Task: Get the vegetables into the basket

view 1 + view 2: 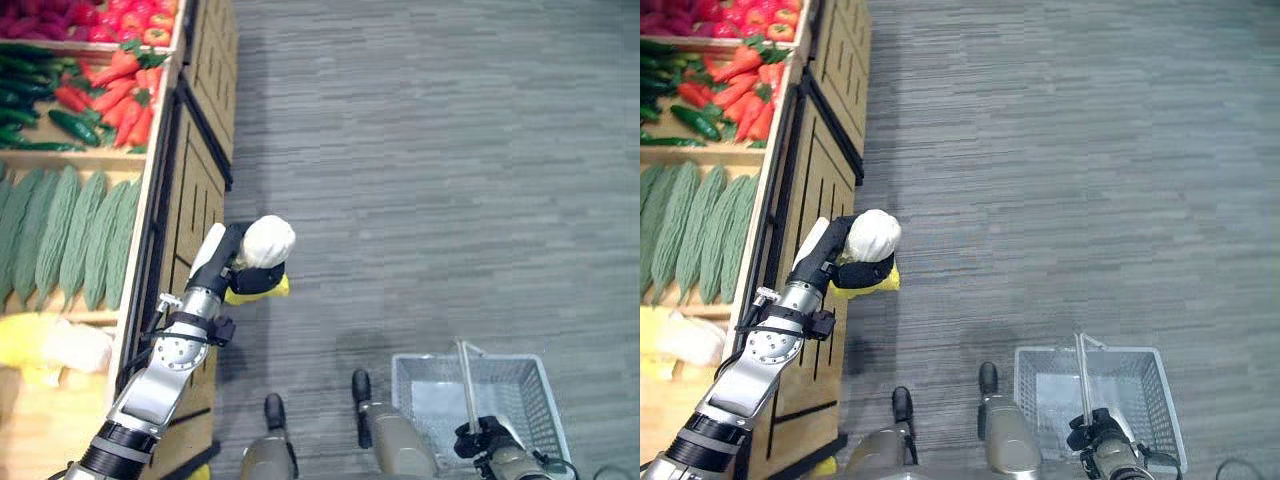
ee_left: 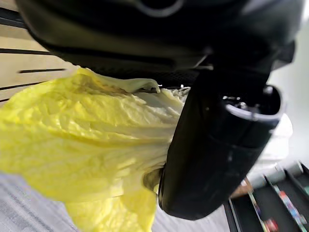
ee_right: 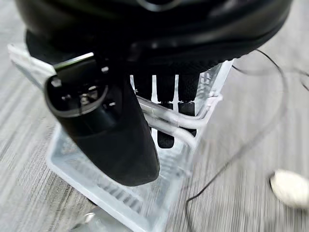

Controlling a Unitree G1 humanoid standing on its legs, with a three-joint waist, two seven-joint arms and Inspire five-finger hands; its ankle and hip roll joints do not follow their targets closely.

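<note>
My left hand (image 1: pixel 238 262) is shut on a yellow leafy cabbage (image 1: pixel 268 242) with a white base. It holds the cabbage in the air over the grey floor, just off the front of the wooden stand. In the left wrist view the yellow leaves (image 2: pixel 72 135) bulge past my thumb (image 2: pixel 212 159). The clear plastic basket (image 1: pixel 410 372) hangs low at the lower right, with nothing showing inside it. My right hand (image 1: pixel 482 438) is shut on its handle (image 3: pixel 174 121), fingers curled over the bars. The cabbage is well to the left of the basket and farther away.
A wooden produce stand (image 1: pixel 195 170) runs along the left. Its bins hold red carrots (image 1: pixel 125 90), dark cucumbers (image 1: pixel 70 125), ridged green gourds (image 1: pixel 70 235) and pale yellow cabbages (image 1: pixel 50 345). Grey carpet (image 1: pixel 430 180) spreads to the right.
</note>
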